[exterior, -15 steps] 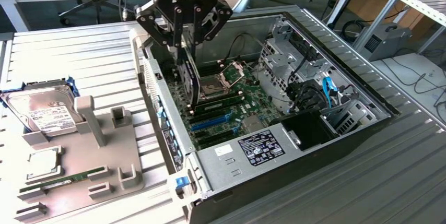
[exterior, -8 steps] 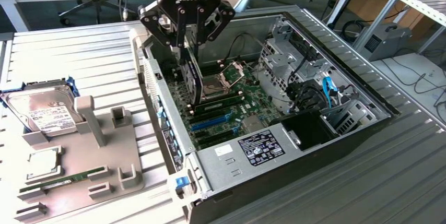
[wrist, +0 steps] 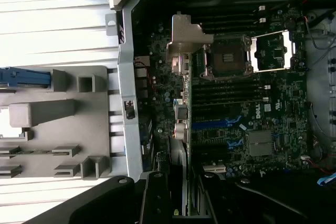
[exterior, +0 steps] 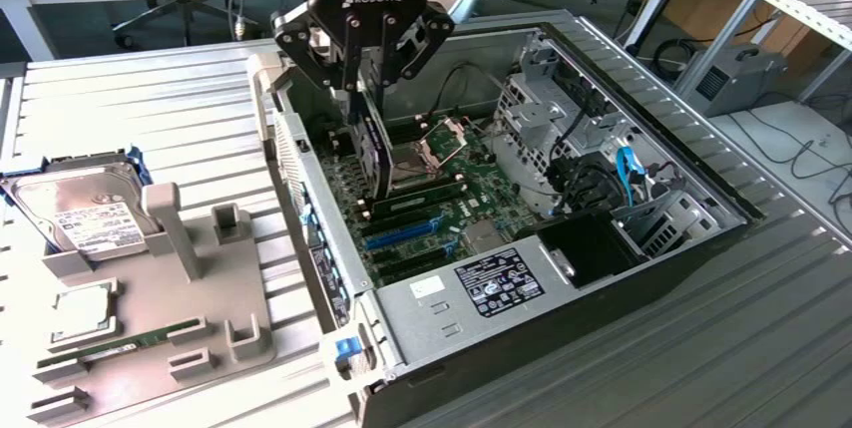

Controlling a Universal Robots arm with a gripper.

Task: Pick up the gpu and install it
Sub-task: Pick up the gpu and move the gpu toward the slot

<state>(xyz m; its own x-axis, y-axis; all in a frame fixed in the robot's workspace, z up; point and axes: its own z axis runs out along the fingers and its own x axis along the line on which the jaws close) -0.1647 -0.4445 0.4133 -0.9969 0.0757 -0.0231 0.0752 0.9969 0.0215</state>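
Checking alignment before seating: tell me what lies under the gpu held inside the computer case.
Under the gpu, held edge-down by the gripper, lies the green motherboard, with blue slots close by. The spot directly beneath its lower edge is covered by the card itself.

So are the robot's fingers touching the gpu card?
Touching. The exterior view shows the fingers pinching the top edge of the gpu, which hangs upright above the motherboard.

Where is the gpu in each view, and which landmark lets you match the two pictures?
Exterior view: the gpu stands on edge in the gripper, above the motherboard.
Wrist view: the gpu is the pale edge running out from the gripper.
Shared landmark: the CPU socket.
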